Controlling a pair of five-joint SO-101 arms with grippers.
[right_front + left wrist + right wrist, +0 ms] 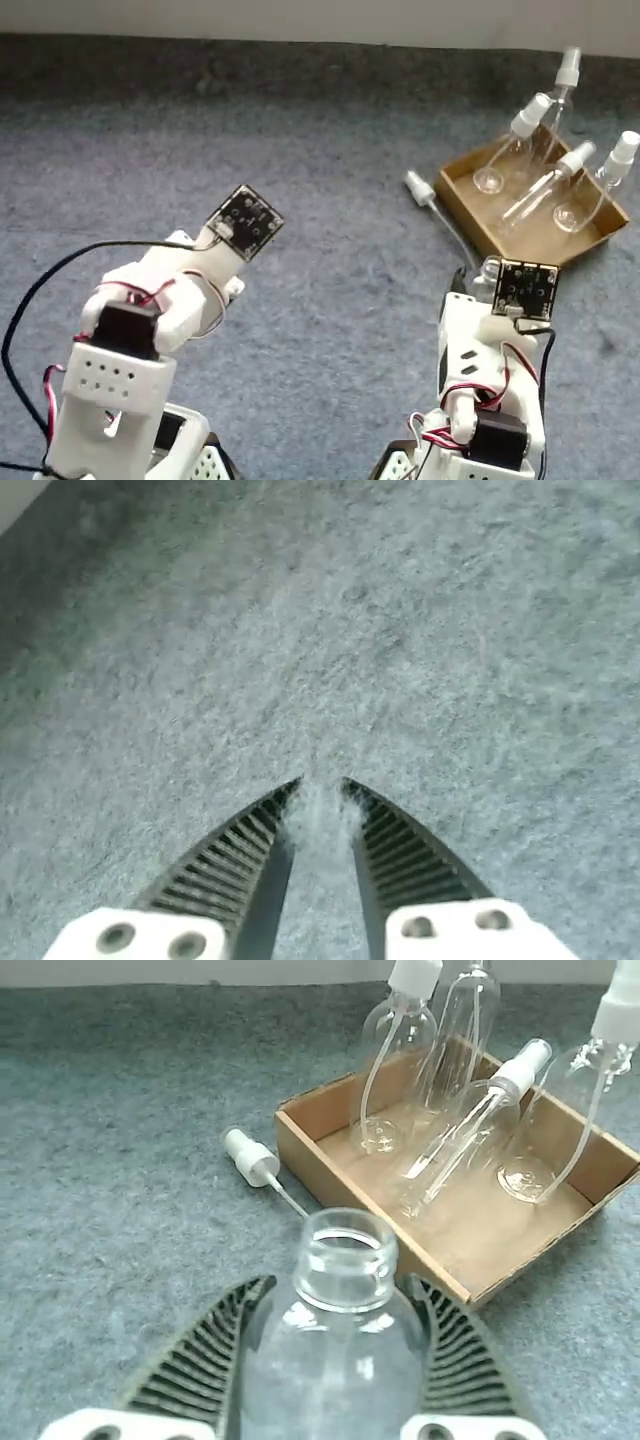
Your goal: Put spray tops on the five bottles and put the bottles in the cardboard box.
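Observation:
My right gripper is shut on a clear bottle whose neck is bare and points toward the cardboard box. Several clear bottles with white spray tops stand or lean in that box; one lies tilted across it. A loose white spray top with its thin tube lies on the carpet just beside the box, ahead of the held bottle. My left gripper hovers over bare carpet, its fingers a narrow gap apart with nothing between them.
Grey carpet covers the table. A pale wall edge runs along the far side, behind the box. The left arm sits at the near left and the right arm at the near right, just short of the box.

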